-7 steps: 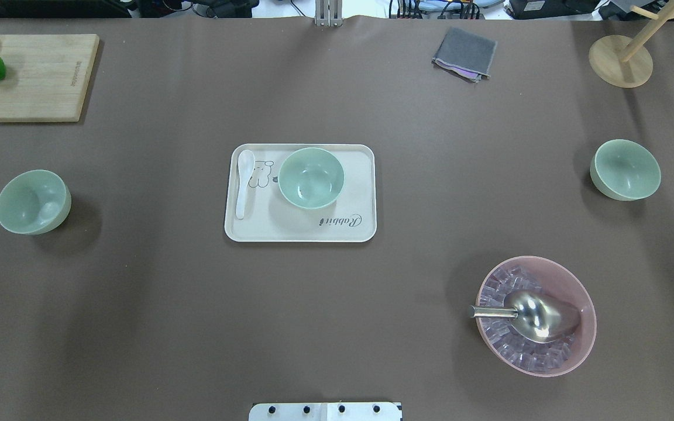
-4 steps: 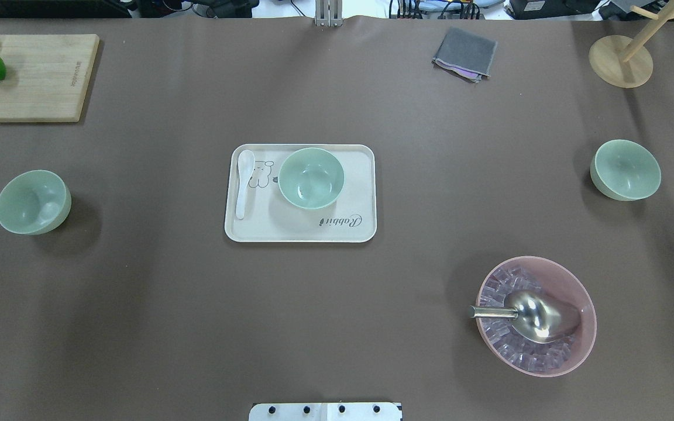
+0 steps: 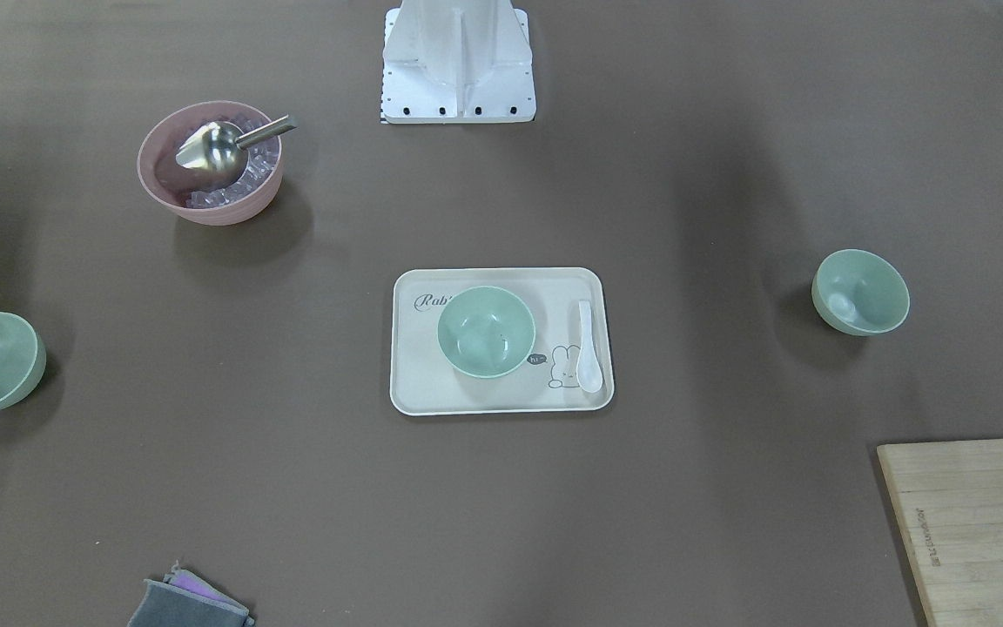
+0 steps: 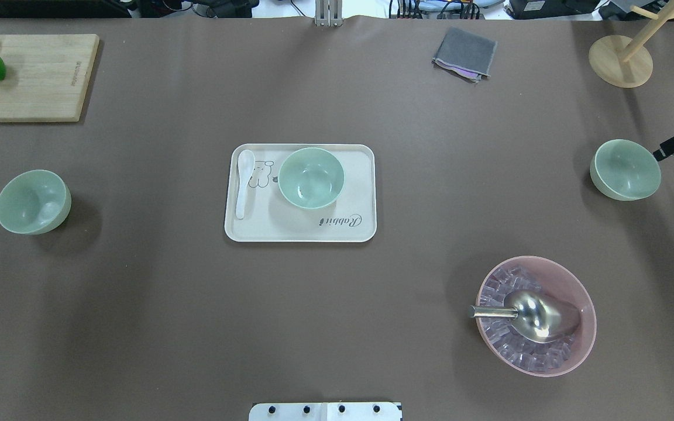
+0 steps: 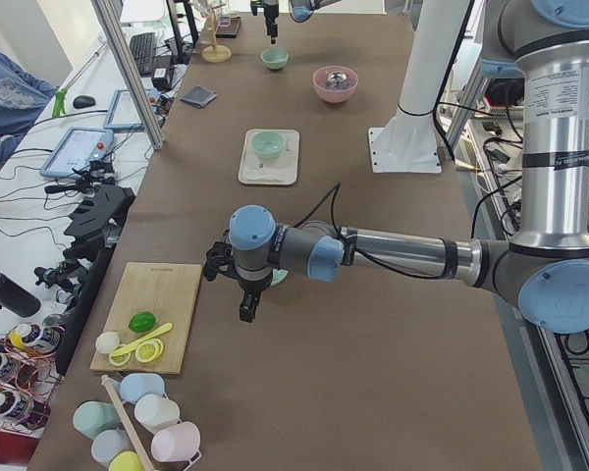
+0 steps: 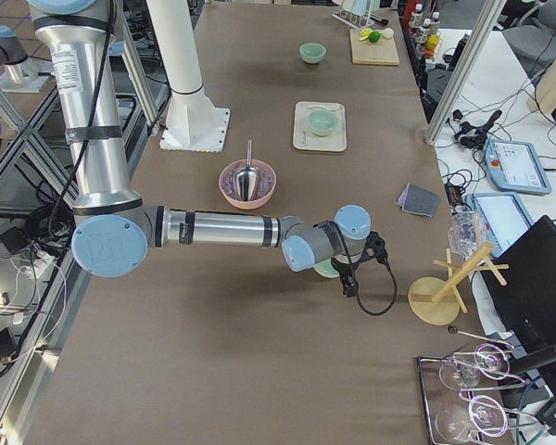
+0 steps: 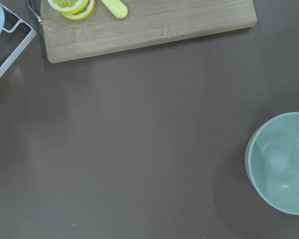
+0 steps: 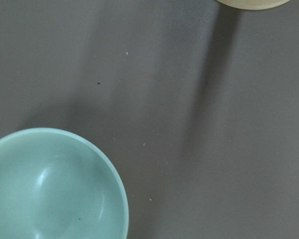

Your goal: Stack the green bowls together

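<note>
Three pale green bowls stand apart. One bowl sits on the cream tray in the middle. The left bowl shows at the lower right of the left wrist view. The right bowl shows at the lower left of the right wrist view. My right gripper reaches in from the right edge, just beside the right bowl's rim. My left gripper hangs beside the left bowl, out of the overhead view. No fingers show in the wrist views, so I cannot tell whether either gripper is open or shut.
A pink bowl with ice and a metal scoop stands at the front right. A white spoon lies on the tray. A cutting board with fruit is at the far left, a grey cloth and a wooden stand at the far right.
My right gripper has come into the overhead view from the right edge and moved toward the right bowl. The bowls have not moved.
</note>
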### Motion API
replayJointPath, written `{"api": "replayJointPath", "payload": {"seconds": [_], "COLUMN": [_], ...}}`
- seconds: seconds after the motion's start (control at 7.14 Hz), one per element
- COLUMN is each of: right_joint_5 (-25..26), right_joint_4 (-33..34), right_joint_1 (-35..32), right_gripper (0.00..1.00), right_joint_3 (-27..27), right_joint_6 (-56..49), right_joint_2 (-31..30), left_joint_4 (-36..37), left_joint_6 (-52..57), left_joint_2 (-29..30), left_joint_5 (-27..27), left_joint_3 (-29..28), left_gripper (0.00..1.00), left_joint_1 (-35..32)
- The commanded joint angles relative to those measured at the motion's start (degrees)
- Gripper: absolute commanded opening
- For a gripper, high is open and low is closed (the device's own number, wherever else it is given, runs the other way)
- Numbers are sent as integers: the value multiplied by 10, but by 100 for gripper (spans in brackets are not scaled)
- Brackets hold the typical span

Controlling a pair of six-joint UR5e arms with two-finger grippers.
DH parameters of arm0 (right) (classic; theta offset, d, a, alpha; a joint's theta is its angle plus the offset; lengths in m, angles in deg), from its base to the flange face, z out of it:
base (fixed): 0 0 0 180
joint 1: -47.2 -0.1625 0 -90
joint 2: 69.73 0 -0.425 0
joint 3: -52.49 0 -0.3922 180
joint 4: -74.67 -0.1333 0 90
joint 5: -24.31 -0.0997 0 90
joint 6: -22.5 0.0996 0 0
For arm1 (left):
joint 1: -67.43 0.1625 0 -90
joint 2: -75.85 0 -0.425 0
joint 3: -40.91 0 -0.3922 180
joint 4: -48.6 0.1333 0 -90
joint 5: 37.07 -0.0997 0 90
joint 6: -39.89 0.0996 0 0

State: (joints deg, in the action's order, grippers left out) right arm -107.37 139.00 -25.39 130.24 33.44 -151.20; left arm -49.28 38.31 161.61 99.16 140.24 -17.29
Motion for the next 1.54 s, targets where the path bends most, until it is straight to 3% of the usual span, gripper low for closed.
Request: {"api": "replayJointPath", "payload": {"seconds": [0.0, 0.28, 0.42, 0.56, 0.84, 1.12, 1.4], "right_joint_5": [0, -2, -4, -6, -62, -86, -89], "right_joint_4": [-1, -1, -1, 0, 13, 56, 79], "right_joint_1": [24, 30, 31, 33, 31, 24, 72], "right_gripper": [90, 62, 23, 0, 0, 0, 0], "right_joint_3": [-29, -37, -38, -38, -32, -20, 43], "right_joint_6": [47, 50, 50, 51, 69, 144, 297], "right_joint_2": [26, 25, 25, 25, 61, 136, 177], "left_joint_4": [-4, -4, -5, -6, -49, -137, -144], "left_joint_6": [0, 0, 0, -7, -103, -227, -230], "left_joint_2": [0, 1, 0, 1, 8, 2, 10], "left_joint_5": [-1, -1, -3, -2, -4, -76, -76], "left_joint_3": [0, -1, -1, -11, -12, -15, -47], "left_gripper": [97, 97, 97, 97, 97, 96, 88], "left_joint_1": [1, 1, 1, 7, 54, 147, 173]}}
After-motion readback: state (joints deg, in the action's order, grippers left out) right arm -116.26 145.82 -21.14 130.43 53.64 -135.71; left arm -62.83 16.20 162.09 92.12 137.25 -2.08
